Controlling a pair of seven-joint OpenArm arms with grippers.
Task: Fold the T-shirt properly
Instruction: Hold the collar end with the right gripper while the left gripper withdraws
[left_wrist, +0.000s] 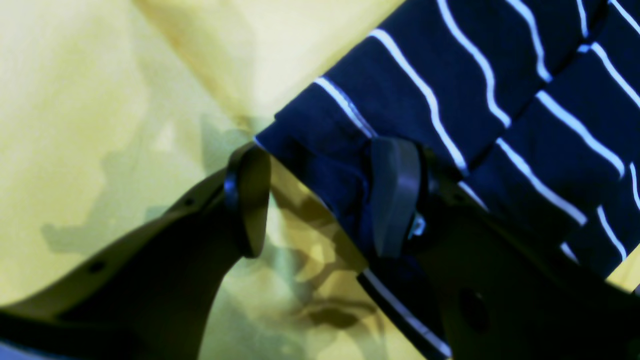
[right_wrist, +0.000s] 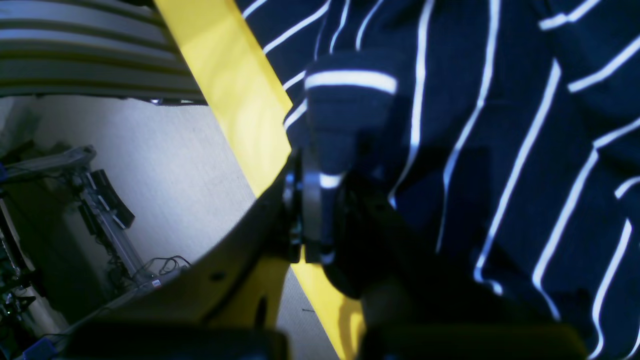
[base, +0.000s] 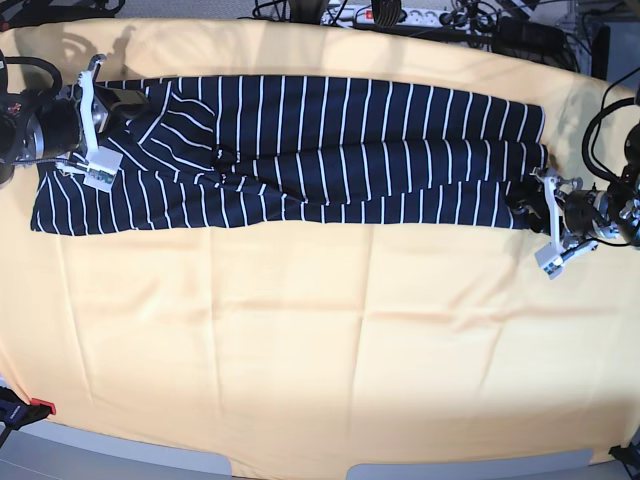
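The dark navy T-shirt (base: 320, 150) with thin white stripes lies as a long narrow band across the far half of the yellow table cover (base: 320, 330). At the band's left end in the base view, my right gripper (base: 120, 102) is shut on a bunched fold; the right wrist view shows that cloth (right_wrist: 500, 125) pinched between the pads of the right gripper (right_wrist: 320, 200). At the opposite end my left gripper (base: 533, 198) is open. In the left wrist view a corner of the shirt (left_wrist: 450, 100) lies between the spread fingers of the left gripper (left_wrist: 320, 200), against the right-hand pad (left_wrist: 395, 200).
Cables and a power strip (base: 400, 15) run along the table's far edge. A red clamp (base: 35, 407) sits at the near left corner. Past the table's edge, the right wrist view shows floor and equipment (right_wrist: 100, 210).
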